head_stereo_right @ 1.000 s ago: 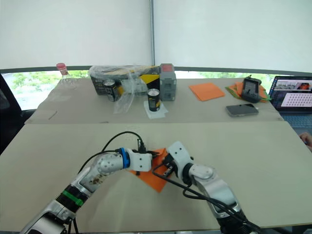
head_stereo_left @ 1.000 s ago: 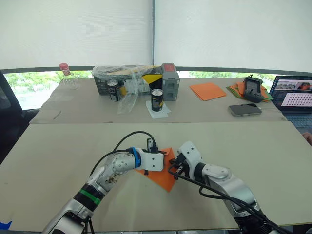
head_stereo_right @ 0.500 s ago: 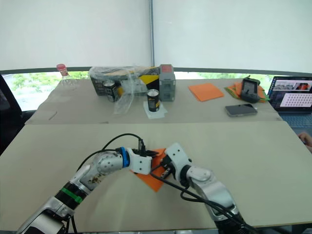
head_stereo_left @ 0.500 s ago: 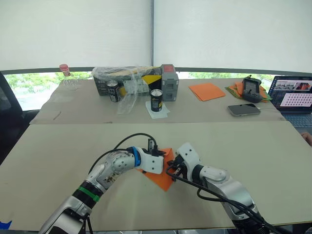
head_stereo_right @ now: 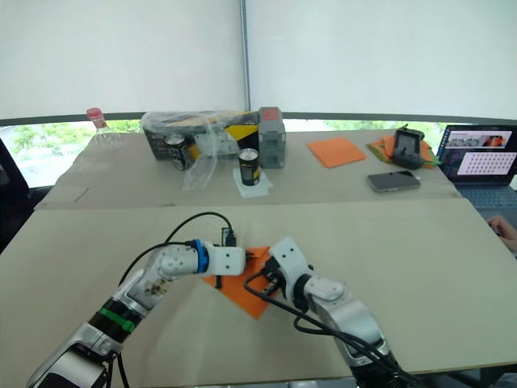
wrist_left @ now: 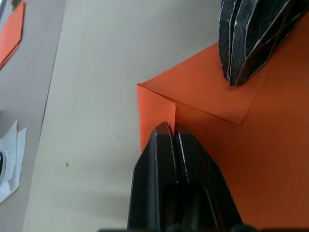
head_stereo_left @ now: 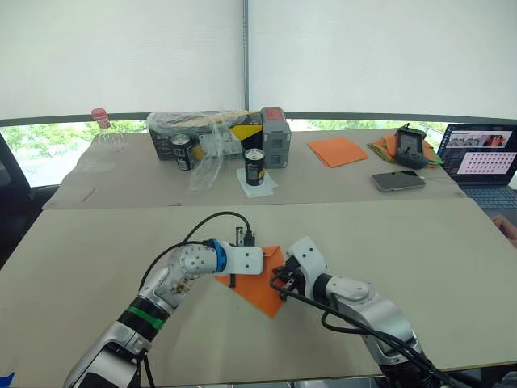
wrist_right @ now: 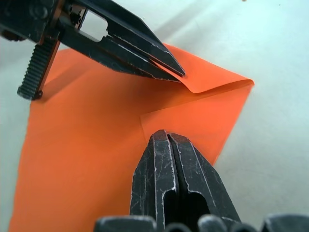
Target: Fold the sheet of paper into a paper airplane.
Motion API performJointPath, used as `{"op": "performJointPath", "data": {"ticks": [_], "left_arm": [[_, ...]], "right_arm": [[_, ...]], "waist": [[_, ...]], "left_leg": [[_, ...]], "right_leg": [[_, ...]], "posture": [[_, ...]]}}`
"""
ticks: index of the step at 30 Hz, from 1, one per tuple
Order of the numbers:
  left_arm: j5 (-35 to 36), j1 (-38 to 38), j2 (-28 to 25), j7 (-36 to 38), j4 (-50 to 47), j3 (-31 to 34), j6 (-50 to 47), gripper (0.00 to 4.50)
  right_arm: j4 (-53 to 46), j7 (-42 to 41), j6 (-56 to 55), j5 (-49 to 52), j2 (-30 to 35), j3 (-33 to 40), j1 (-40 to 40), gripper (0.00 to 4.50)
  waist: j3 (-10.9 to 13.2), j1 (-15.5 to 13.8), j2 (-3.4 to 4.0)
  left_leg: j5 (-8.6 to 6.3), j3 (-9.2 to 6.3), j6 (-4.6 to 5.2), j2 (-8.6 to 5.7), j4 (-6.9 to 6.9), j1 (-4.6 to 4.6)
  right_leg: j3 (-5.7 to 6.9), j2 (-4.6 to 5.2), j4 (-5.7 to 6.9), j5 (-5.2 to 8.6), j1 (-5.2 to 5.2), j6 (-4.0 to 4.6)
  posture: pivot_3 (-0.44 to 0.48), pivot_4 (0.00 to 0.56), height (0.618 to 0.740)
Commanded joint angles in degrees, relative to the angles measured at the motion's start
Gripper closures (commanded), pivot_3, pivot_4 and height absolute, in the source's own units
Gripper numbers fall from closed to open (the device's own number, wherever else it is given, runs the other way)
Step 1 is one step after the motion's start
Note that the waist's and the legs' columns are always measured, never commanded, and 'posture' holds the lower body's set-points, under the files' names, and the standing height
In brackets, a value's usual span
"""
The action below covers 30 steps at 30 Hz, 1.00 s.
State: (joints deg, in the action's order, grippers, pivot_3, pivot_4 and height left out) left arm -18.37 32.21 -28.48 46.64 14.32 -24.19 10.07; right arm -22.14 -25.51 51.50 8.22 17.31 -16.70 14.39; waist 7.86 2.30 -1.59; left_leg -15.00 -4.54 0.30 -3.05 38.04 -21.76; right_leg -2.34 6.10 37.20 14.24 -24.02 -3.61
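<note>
The sheet of paper (head_stereo_left: 257,288) is bright orange and lies partly folded in the middle of the near table, with one corner flap (wrist_right: 207,79) turned over and curling up. My left gripper (head_stereo_left: 269,262) is shut, and its tips (wrist_left: 169,129) pinch that flap's edge between them. My right gripper (head_stereo_left: 279,282) is also shut, with its tips (wrist_right: 166,137) pressing on the paper just beside the flap's edge. The two grippers point toward each other, a few centimetres apart. Each wrist view also shows the other gripper.
On the far table stand two cans (head_stereo_left: 254,166), a plastic-wrapped box (head_stereo_left: 212,133) and a bottle (head_stereo_left: 102,123) at the left. A stack of orange sheets (head_stereo_left: 338,150), a phone (head_stereo_left: 398,180), an orange-and-green paper pile (head_stereo_left: 386,148) and a laptop (head_stereo_left: 481,157) are at the right.
The whole picture has shifted a little, so the camera moved. My left gripper has edged slightly farther along the flap. The paper and my right gripper stay about where they were.
</note>
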Motion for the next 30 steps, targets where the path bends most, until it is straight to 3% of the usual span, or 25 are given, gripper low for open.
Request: {"op": "performJointPath", "data": {"ticks": [1,12,30], "left_arm": [[-1.66,0.94,-1.84,0.79,1.81,-0.38,1.27,4.48],[-4.29,1.02,0.50,0.31,2.89,-2.24,-2.53,4.48],[-4.83,-3.89,3.23,3.47,-10.09,-3.76,-17.09,4.48]], "right_arm": [[1.51,0.31,3.33,0.34,0.51,-1.06,-1.63,4.50],[0.90,1.65,3.52,0.44,-0.64,-0.27,-0.65,4.50],[1.14,2.11,4.03,1.46,-0.84,-1.22,-0.79,4.50]], "waist": [[0.00,-0.01,0.00],[-0.07,-0.26,0.02],[-0.11,-0.22,0.04]], "left_leg": [[0.00,0.00,0.00,0.00,0.00,-0.01],[-0.01,-0.02,0.01,-0.01,0.00,0.46],[-0.06,-0.06,0.10,0.00,0.00,0.74]], "right_leg": [[0.00,0.00,0.00,0.00,0.00,0.00],[0.01,0.00,-0.08,0.01,0.54,-0.01],[0.04,0.00,-0.16,0.04,0.90,-0.05]], "posture": [[0.000,0.150,0.739],[0.000,0.150,0.739],[0.000,0.150,0.739]]}}
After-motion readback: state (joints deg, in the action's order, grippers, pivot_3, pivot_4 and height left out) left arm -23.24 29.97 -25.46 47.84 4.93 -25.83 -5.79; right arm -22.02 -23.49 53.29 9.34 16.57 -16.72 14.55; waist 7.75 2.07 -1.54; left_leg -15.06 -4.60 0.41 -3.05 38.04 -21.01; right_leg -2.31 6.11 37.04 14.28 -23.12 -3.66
